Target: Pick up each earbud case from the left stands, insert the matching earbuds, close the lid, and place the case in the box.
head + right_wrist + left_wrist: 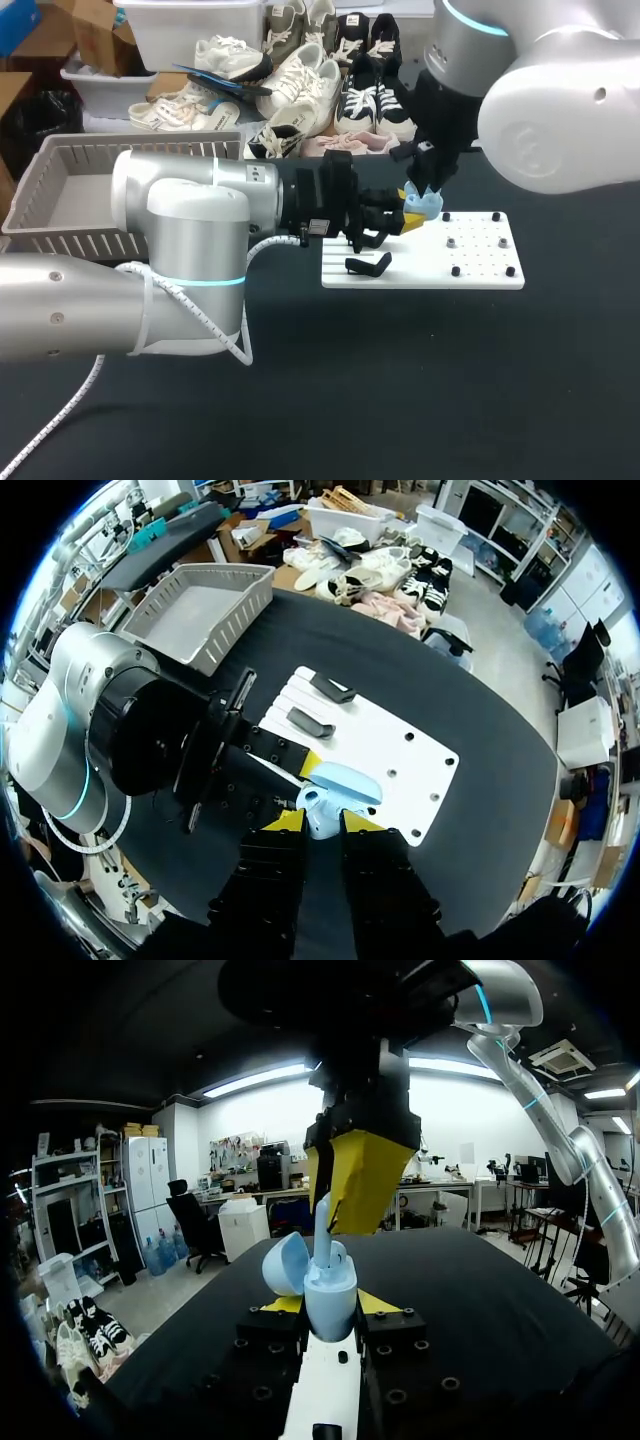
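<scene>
Two grips over the dark surface (400, 400) and its white plate (480, 272). With the left end effector (329, 1305), clamps the blue earbud case (322, 1282) upright, lid open, to steady it; with the right end effector (322, 820), pinches an earbud (322, 1225) at its socket, likely for seating.

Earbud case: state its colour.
The earbud case is light blue, clearest in the left wrist view.

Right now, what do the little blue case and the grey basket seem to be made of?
The case looks like smooth pale-blue plastic: soft sheen, moulded curves. The basket is probably matte grey plastic, given its moulded slatted walls.
</scene>
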Controlling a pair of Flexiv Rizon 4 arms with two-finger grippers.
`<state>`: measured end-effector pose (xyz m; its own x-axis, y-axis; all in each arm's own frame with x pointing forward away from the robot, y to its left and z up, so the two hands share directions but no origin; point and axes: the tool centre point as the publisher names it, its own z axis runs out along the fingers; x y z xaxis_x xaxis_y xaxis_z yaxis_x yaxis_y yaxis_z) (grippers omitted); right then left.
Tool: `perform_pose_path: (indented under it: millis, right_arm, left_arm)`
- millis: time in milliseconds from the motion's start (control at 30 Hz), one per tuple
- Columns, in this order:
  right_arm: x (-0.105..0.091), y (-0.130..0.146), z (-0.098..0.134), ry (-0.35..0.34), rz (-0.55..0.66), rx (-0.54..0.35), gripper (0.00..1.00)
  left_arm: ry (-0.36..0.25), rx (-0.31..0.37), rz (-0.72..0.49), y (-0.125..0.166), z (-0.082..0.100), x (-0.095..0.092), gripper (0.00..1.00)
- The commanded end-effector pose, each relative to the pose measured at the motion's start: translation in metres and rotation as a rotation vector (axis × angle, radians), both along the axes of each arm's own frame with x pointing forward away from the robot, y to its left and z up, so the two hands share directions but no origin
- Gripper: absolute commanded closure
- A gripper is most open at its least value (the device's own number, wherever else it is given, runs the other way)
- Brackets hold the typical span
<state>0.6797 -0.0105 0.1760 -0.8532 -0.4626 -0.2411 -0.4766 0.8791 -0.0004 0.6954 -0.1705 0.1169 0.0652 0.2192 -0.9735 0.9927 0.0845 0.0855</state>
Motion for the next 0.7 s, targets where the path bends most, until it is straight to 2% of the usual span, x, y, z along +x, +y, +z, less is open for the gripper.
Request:
perform_pose_path:
  millis: [33,700]
  right_arm:
    - [-0.0045,-0.0010,-0.0015,-0.005,-0.003,0.001,1.00]
    - [-0.0044,0.0038,-0.0092,0.007,-0.006,-0.007,1.00]
  left_arm:
    - [-0.002,-0.004,0.003,-0.0001,-0.0009,-0.0003,1.00]
    - [-0.002,-0.004,0.003,-0.0001,-0.0009,-0.0003,1.00]
